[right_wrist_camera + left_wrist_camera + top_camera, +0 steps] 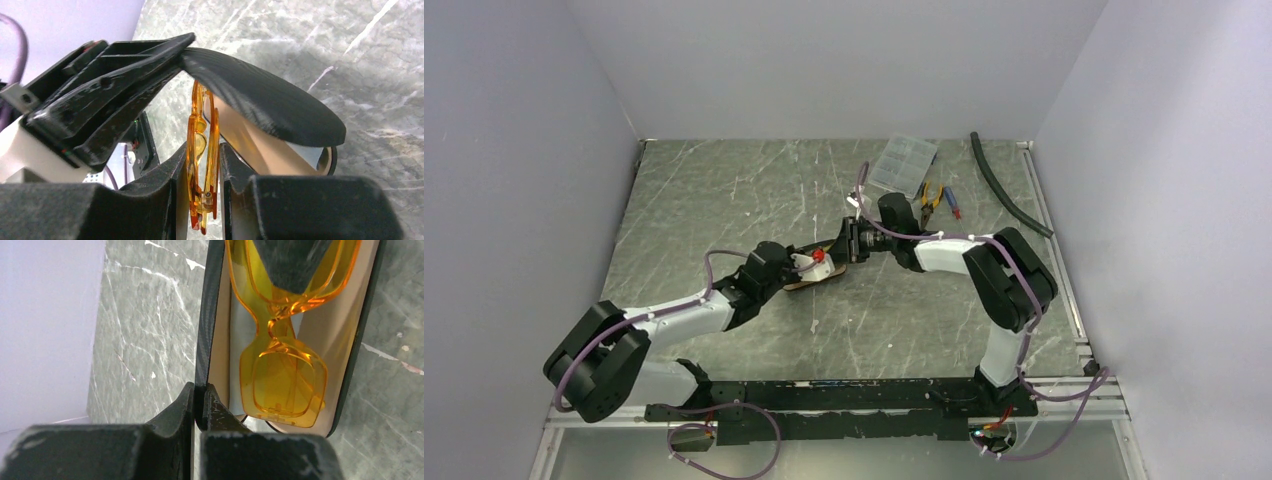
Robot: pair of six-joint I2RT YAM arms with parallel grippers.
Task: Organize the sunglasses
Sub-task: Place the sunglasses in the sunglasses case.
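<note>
The orange-amber sunglasses (282,385) are folded and held just outside the open glasses case (210,315), in front of its tan lining. My right gripper (203,147) is shut on one end of the sunglasses (200,200), which stand on edge between its fingers under the black case lid (260,100). My left gripper (199,402) is shut on the case's black side wall and holds it. In the top view the left gripper (809,262) and the right gripper (849,240) meet over the case (819,280) at mid table.
A clear plastic organiser box (902,165) lies at the back. Orange-handled pliers (931,196) and a blue-handled tool (951,203) lie beside it. A black hose (1004,185) runs along the back right. Grey walls enclose the marble table (724,200).
</note>
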